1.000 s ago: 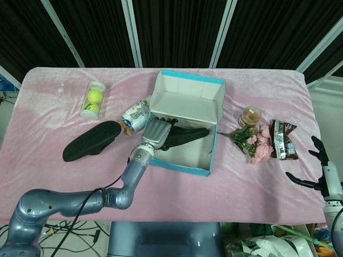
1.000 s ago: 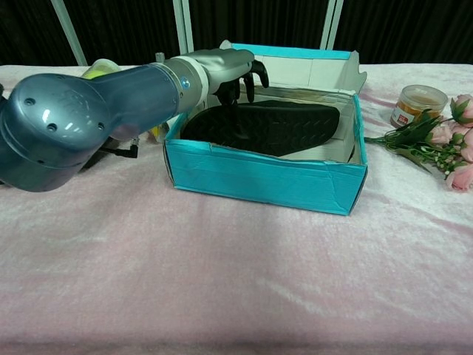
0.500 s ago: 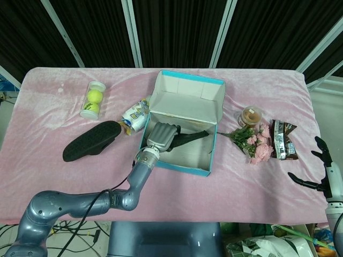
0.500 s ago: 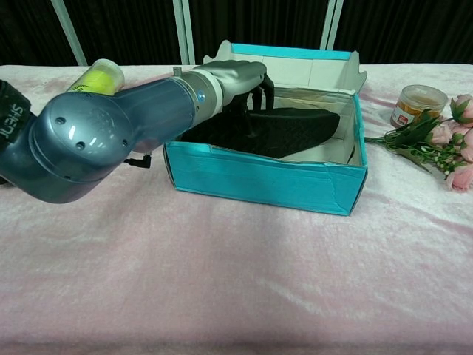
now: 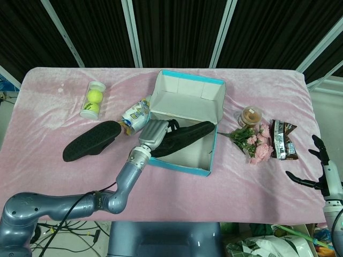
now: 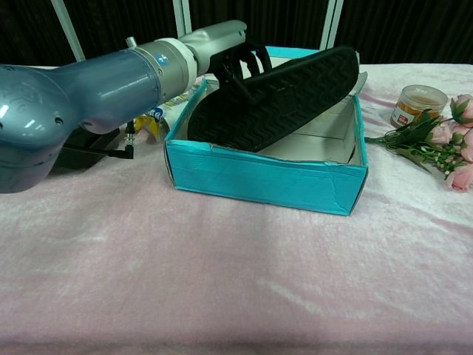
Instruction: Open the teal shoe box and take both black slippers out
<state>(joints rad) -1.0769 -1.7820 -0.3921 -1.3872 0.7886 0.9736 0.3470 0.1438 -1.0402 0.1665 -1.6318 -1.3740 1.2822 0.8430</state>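
The left hand point(image 6: 222, 46) grasps a tilted slipper point(image 6: 277, 96) at mid-frame; its low end could snag the box point(image 6: 266, 180) wall and slip free.

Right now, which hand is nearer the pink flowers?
Right. The right hand hangs open off the table edge beside the pink flowers; the left hand grips a slipper in the teal box.
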